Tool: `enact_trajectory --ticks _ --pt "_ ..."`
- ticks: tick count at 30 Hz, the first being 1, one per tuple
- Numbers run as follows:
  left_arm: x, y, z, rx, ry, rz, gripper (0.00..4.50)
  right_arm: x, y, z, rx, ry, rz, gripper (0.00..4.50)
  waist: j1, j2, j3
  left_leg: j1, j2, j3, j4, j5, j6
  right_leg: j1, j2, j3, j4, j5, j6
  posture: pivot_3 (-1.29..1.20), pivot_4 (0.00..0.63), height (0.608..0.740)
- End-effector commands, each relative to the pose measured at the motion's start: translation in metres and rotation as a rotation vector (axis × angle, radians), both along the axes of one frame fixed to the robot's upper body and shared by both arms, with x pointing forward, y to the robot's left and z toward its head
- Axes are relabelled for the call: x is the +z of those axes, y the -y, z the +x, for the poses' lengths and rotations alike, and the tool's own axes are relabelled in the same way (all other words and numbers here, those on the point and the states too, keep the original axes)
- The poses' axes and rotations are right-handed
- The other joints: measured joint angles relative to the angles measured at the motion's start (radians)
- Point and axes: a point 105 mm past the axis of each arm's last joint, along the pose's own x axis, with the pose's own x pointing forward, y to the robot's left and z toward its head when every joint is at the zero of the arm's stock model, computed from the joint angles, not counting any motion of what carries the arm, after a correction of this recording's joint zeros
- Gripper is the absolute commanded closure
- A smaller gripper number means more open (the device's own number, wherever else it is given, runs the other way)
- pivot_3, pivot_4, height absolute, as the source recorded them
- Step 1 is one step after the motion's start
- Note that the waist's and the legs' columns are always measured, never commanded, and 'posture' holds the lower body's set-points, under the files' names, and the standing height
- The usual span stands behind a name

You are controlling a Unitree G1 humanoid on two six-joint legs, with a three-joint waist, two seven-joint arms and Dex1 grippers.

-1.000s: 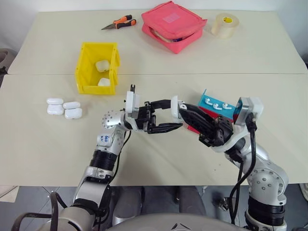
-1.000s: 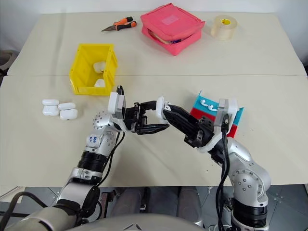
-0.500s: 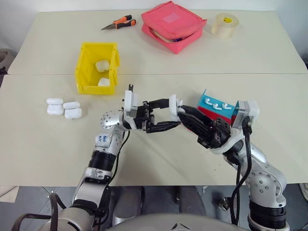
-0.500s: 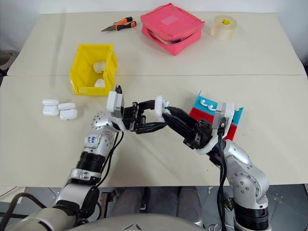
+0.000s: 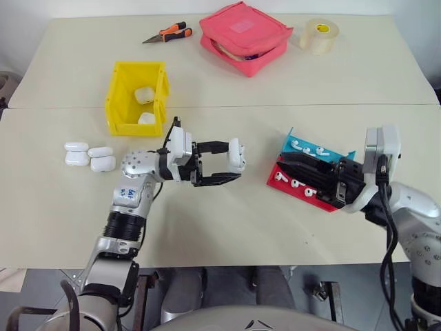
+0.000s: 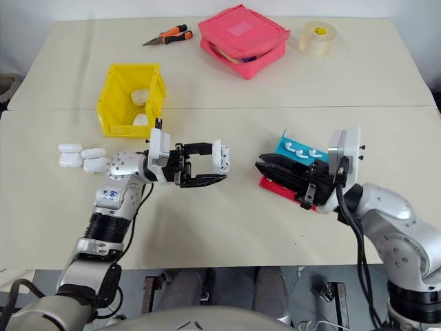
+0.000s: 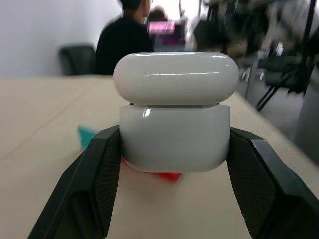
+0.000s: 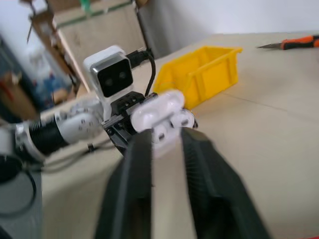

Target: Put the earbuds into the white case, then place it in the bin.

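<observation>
My left gripper (image 5: 234,163) is shut on the white case (image 5: 236,153), held level above the table's middle. The case's lid (image 7: 175,77) stands open. My right gripper (image 5: 284,161) is shut and hovers over the near end of the red and blue tray (image 5: 311,196), a hand's width right of the case; I see nothing between its fingers. Several earbuds (image 5: 300,147) lie in the tray. The yellow bin (image 5: 114,100) stands back left of the left gripper, with two white cases inside.
Several spare white cases (image 5: 89,156) lie on the table to the left of my left arm. At the far edge are a pink zip pouch (image 5: 244,36), orange-handled pliers (image 5: 164,32) and a tape roll (image 5: 318,34).
My right gripper has drawn back to the right, away from the case, and closed over the tray. My left gripper has carried the case a little to the left.
</observation>
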Motion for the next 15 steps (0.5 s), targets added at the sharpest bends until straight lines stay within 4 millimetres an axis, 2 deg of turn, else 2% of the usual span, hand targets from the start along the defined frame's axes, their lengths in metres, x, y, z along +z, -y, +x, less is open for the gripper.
enact_trajectory --ticks 1,7,10,15 --pt "0.003 0.005 -0.001 -0.011 0.076 0.103 1.72 -0.002 -0.014 -0.001 0.073 0.027 -0.131 4.47 0.001 0.000 0.000 0.000 0.000 0.000 0.000 0.000 0.000 0.000 0.000 0.000 0.000 0.000 0.000 0.00 0.150 0.740" --pt "0.001 0.013 -0.006 -0.047 0.102 0.123 1.72 -0.004 -0.037 0.010 0.121 0.026 -0.182 4.47 0.000 -0.001 0.000 -0.001 0.000 -0.001 0.000 0.000 0.000 0.000 0.000 -0.001 -0.001 0.000 0.000 0.00 0.150 0.740" --pt "0.000 0.019 -0.010 -0.055 0.102 0.110 1.72 -0.011 -0.048 0.027 0.095 0.029 -0.254 4.47 -0.001 -0.001 0.000 -0.001 0.000 -0.001 0.000 0.000 0.000 -0.001 0.000 -0.001 -0.001 0.000 0.000 0.00 0.150 0.740" --pt "-0.003 0.020 -0.012 -0.059 0.107 0.103 1.72 -0.023 -0.043 0.032 0.086 0.004 -0.340 4.47 0.001 -0.001 0.000 -0.001 0.000 -0.002 0.000 0.000 0.000 -0.001 0.000 -0.001 -0.001 0.000 0.000 0.00 0.150 0.740"
